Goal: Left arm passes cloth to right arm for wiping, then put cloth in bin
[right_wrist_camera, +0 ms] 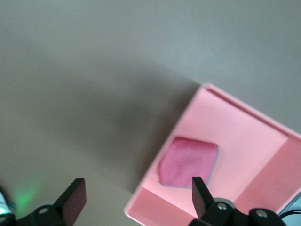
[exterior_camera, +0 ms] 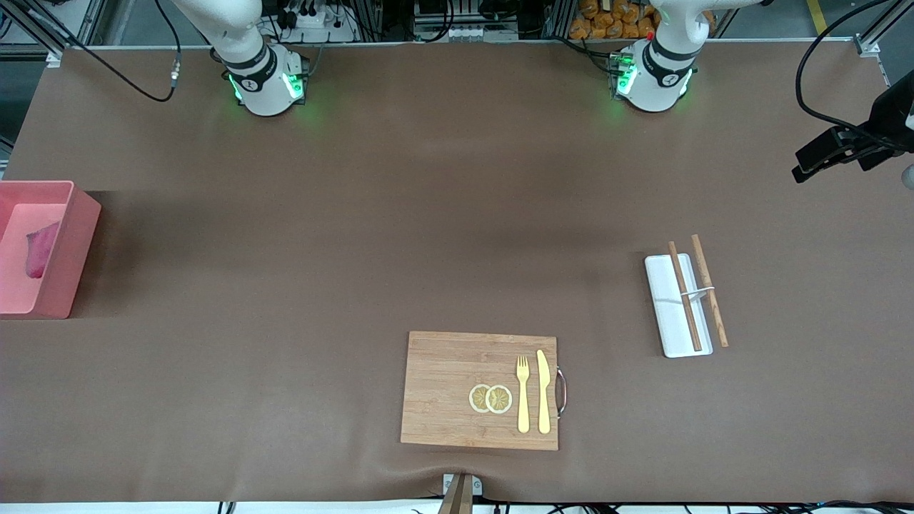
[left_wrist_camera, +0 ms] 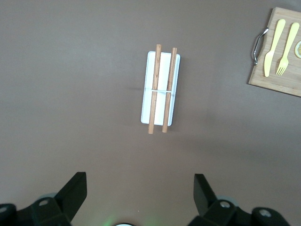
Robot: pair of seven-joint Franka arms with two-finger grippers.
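Bright, even light from above, soft shadow beside the bin, right wrist view blurry.

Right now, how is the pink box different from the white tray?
The bin is pink with tall walls; the white tray is flat and shallow. The bin holds the cloth; the tray carries wooden chopsticks. The bin sits at the right arm's end of the table, the tray toward the left arm's. Both are rectangular.

Both arms have glossy white rounded shells with black ring joints and green lights glowing at the bases. Black cables trail from them. Each end effector carries matte black, wedge-shaped fingers.
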